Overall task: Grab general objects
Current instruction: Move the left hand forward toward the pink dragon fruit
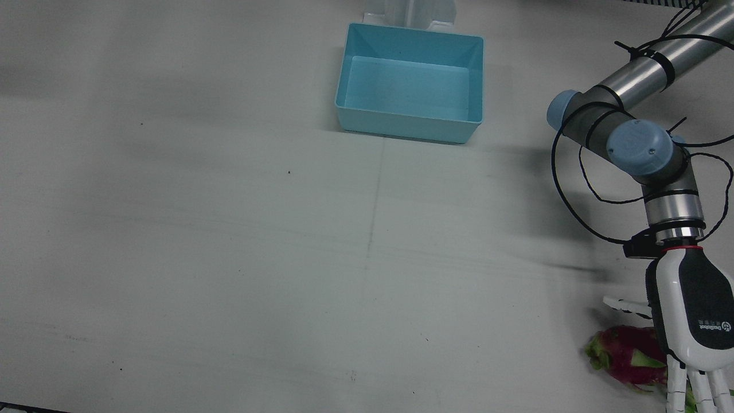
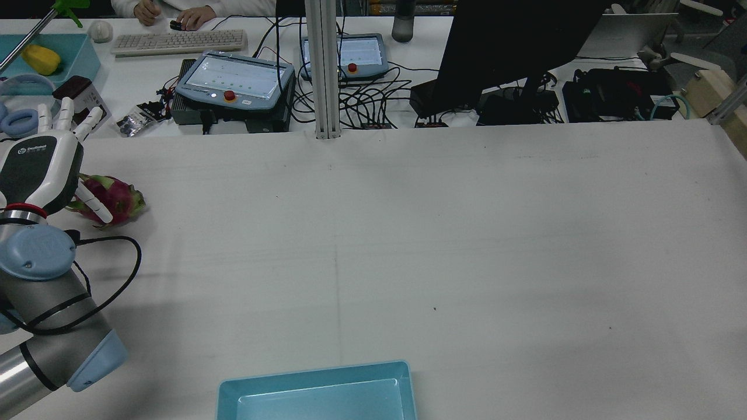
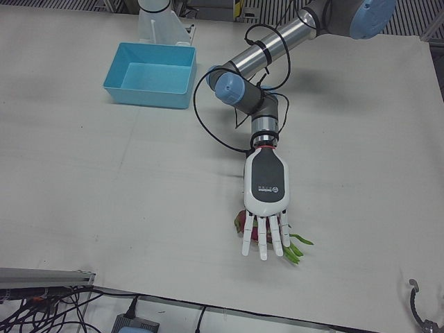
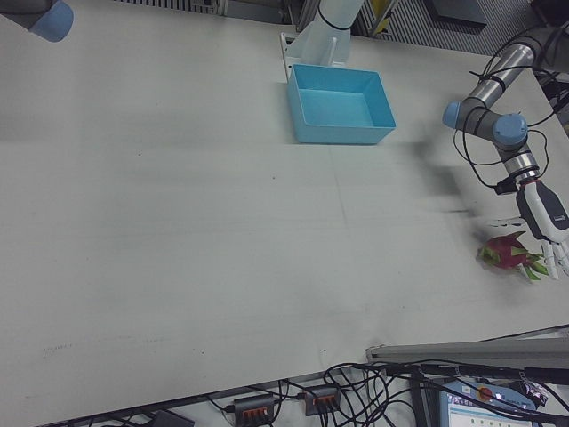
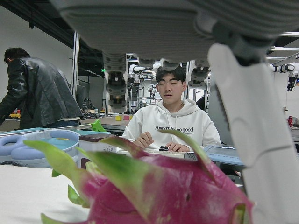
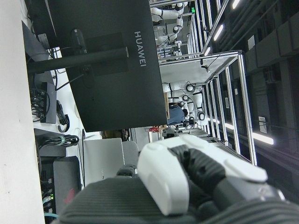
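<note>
My left robot hand hovers over the dragon fruit on the tabletop, fingers spread apart, gripping nothing; the right robot hand's state I cannot tell.

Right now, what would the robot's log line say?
left hand: open, over dragon fruit | fruit: on table | blue bin: empty

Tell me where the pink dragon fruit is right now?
The dragon fruit lies on the white table at the far left of the rear view, right under the left robot hand, far from the blue bin.
</note>
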